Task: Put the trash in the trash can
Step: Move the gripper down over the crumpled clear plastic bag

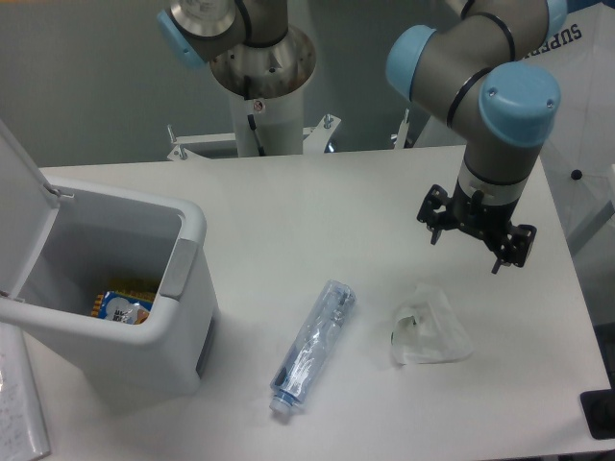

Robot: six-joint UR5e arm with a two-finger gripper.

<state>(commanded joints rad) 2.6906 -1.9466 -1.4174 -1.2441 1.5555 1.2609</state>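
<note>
The crushed clear water bottle (312, 348) lies on the white table, white cap toward the front edge, just right of the trash can. The crumpled transparent wrapper (430, 328) lies to the bottle's right. The white trash can (183, 279) stands at the left with its lid (21, 197) swung open and a grey push-tab on its right wall. My gripper (467, 250) hangs open and empty above the table, behind and slightly right of the wrapper, touching nothing.
An orange-and-blue snack packet (120, 305) lies inside the can. The arm's base column (259, 86) stands at the back of the table. A sheet of paper (19, 403) lies at the front left corner. The table's right edge runs close to my gripper.
</note>
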